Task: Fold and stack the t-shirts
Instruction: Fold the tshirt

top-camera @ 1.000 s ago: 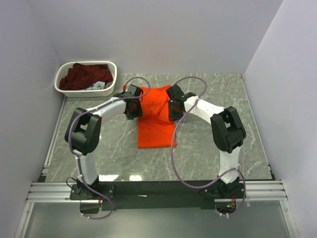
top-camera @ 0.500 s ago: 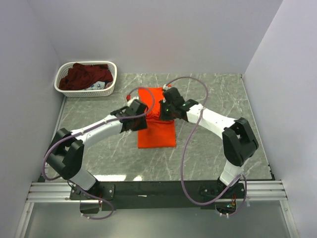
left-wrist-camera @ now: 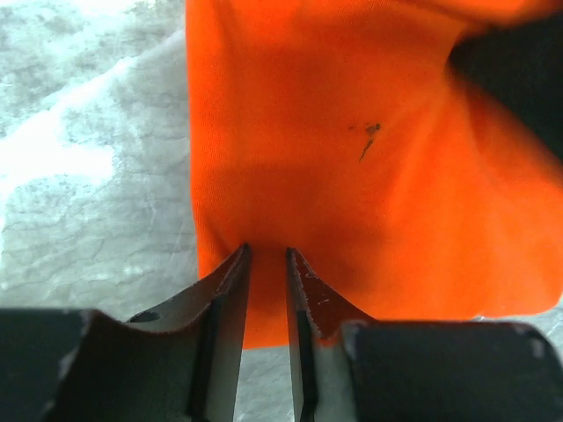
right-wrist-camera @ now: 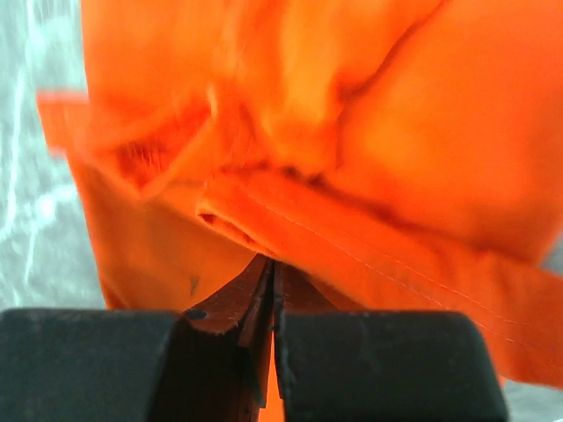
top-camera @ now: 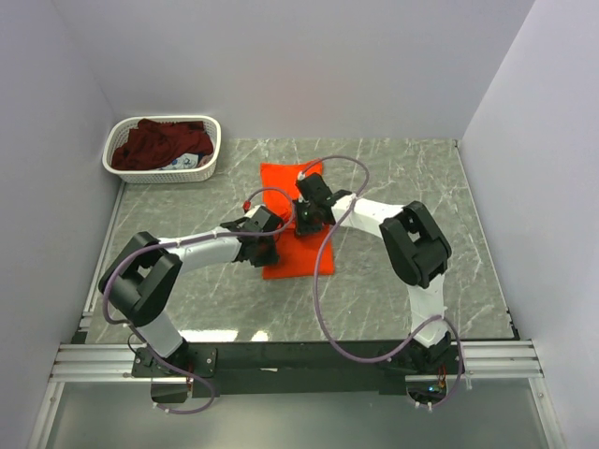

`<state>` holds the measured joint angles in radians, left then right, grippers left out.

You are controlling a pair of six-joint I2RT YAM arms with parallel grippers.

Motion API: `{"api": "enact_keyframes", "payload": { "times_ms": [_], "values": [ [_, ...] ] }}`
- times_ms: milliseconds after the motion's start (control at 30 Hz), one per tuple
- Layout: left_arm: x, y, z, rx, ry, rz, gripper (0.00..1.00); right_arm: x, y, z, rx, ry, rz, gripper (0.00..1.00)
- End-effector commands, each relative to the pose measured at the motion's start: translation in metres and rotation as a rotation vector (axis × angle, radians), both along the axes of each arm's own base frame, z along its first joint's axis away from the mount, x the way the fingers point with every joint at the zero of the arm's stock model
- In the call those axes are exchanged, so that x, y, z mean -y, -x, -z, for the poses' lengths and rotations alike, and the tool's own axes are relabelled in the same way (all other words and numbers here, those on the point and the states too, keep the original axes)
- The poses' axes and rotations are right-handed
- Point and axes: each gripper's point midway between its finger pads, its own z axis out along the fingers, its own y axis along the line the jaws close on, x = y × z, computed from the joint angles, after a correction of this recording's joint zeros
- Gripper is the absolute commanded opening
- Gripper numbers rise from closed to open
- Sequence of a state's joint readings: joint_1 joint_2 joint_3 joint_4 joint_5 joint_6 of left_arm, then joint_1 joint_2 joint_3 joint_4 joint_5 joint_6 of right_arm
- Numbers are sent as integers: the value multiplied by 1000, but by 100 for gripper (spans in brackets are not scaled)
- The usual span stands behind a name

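Only the wrist views show grip: the right hand (right-wrist-camera: pixel 270 264) is clamped on an orange shirt (right-wrist-camera: pixel 396 132) fold at its tips. The left hand (left-wrist-camera: pixel 266 255) stands narrowly apart at the shirt's edge.

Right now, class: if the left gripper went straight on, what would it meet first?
The left gripper would first meet the bright orange cloth t-shirt; its tips seem right at it, depth unclear.
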<state>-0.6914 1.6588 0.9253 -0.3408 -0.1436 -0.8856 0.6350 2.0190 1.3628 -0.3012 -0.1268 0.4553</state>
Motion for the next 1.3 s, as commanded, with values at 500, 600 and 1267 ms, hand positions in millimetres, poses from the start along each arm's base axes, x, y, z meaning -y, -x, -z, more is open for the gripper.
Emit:
{"api": "enact_keyframes", "payload": {
  "times_ms": [500, 600, 1267],
  "values": [
    [4, 3, -38, 52, 34, -5, 37, 4, -89, -116, 210, -285, 45, 23],
    [5, -21, -75, 153, 100, -23, 40, 15, -60, -110, 169, -357, 39, 26],
    [-8, -171, -47, 252, 199, 1, 25, 41, -52, -51, 30, -412, 29, 28]
  ]
}}
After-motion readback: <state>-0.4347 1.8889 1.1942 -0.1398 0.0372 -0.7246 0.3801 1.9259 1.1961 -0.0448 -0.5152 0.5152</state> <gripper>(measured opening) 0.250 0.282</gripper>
